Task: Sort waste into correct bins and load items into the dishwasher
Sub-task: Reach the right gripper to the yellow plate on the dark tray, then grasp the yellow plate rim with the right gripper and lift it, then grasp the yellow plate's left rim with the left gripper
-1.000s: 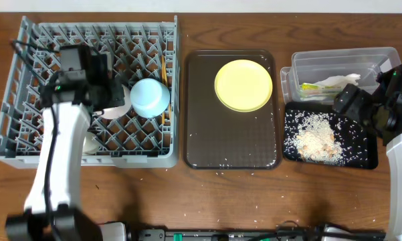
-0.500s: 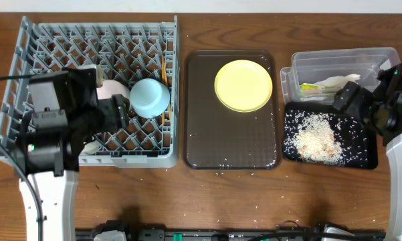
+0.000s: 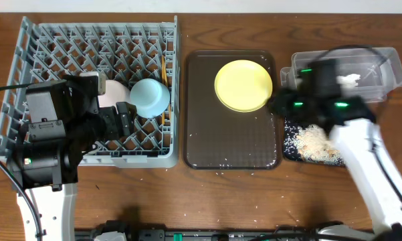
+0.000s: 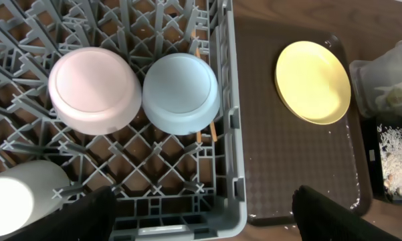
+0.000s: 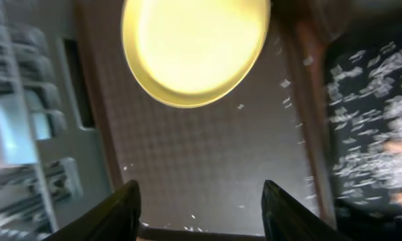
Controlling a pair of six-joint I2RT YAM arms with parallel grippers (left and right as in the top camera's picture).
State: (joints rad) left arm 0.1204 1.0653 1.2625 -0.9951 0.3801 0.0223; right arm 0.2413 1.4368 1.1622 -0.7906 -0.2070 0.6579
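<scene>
In the grey dishwasher rack (image 3: pixel 53 40) a pinkish bowl (image 4: pixel 93 89) and a light blue bowl (image 4: pixel 180 92) lie upside down side by side. Chopsticks (image 4: pixel 204 134) poke out beside the blue bowl, and a white cup (image 4: pixel 17 201) sits near the rack's front. My left gripper (image 4: pixel 204 217) hangs open above the rack's front right corner, holding nothing. The yellow plate (image 3: pixel 243 85) rests on the brown serving tray (image 3: pixel 231 140). My right gripper (image 5: pixel 204 211) is open over that tray, just short of the plate (image 5: pixel 194 47). Rice (image 3: pixel 314 140) fills the black tray (image 3: pixel 291 150).
The clear tub (image 3: pixel 374 60) with a white napkin (image 3: pixel 350 80) stands at the back right, partly under my right arm. Loose rice grains dot the brown tray (image 5: pixel 207 154) and the wooden table near its front edge.
My left gripper opened and pulled back toward the rack's front, leaving the pink bowl in the rack. My right arm swung left from the bins to the plate, its jaws narrower.
</scene>
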